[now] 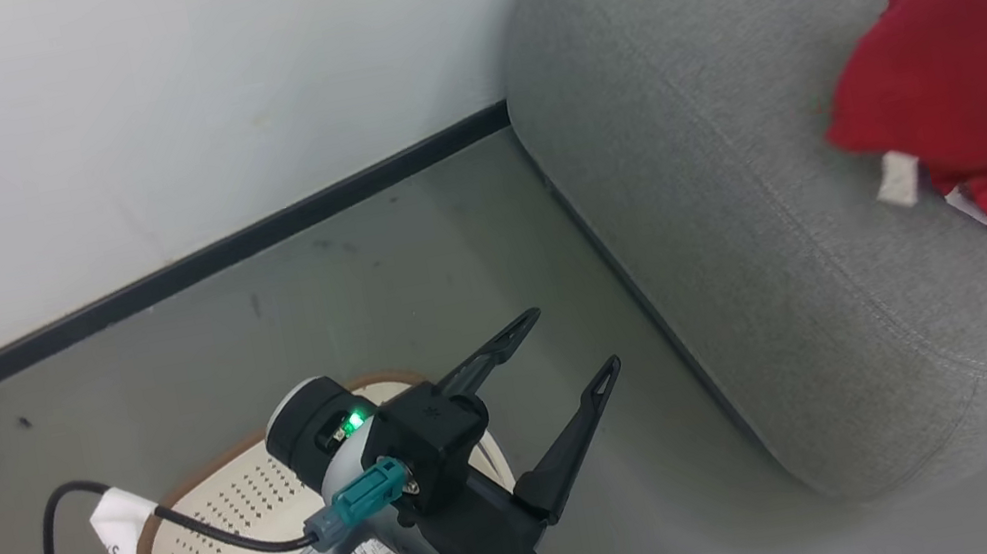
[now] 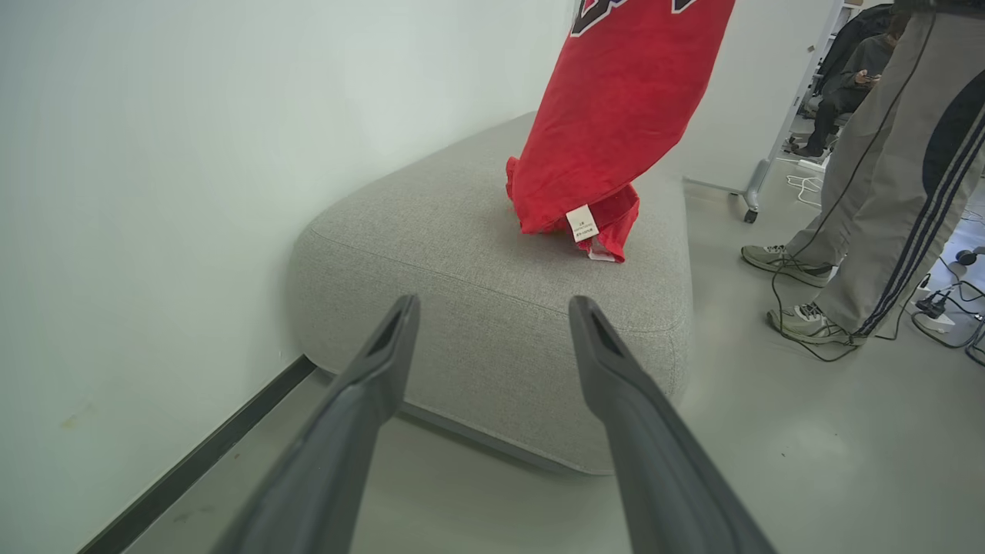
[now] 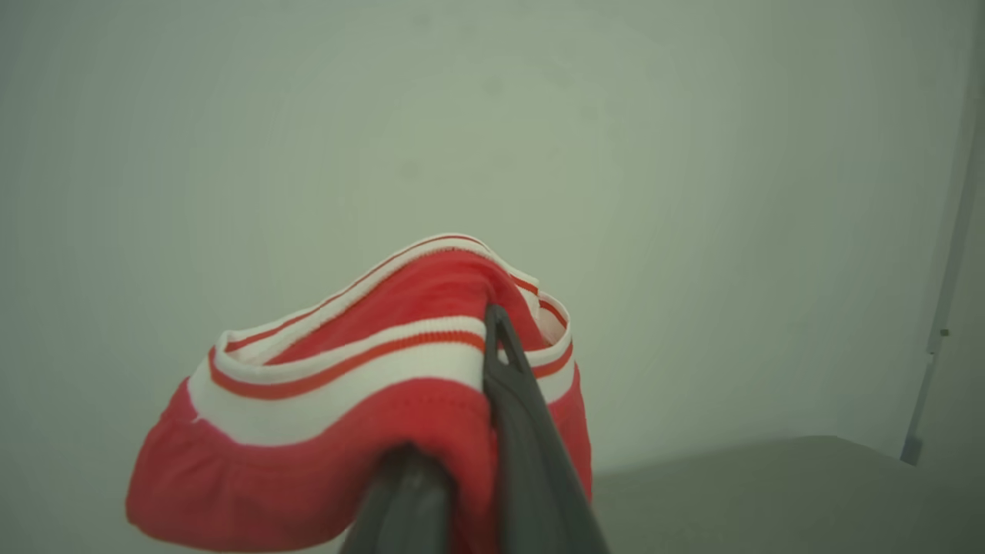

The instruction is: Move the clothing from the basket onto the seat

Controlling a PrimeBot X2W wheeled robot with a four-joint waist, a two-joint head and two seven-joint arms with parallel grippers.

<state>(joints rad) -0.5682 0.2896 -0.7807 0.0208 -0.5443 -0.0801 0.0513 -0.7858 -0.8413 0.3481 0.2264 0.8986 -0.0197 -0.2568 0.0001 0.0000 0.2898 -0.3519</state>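
Head view: my left claw [image 1: 575, 337] is spread wide and empty above the small cream perforated plastic basket [image 1: 213, 529]; the bright red soft jersey [image 1: 975, 70] dangles well to its right, hem touching the large grey woven seat [image 1: 731, 123]; left wrist view: the same wide gap (white tag [image 2: 582, 223] brushing the upholstery); right wrist view: my right claw [image 3: 469, 362] is clamped on the white-striped trim [image 3: 346, 369]; I should lower it fully, well in from the edge, before letting go.

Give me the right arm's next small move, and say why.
Probably lower the right gripper a little and open it: the clothing hangs from its shut fingers by the striped trim, and its lower end, with the white tag, already touches the seat. The left gripper is open and empty.
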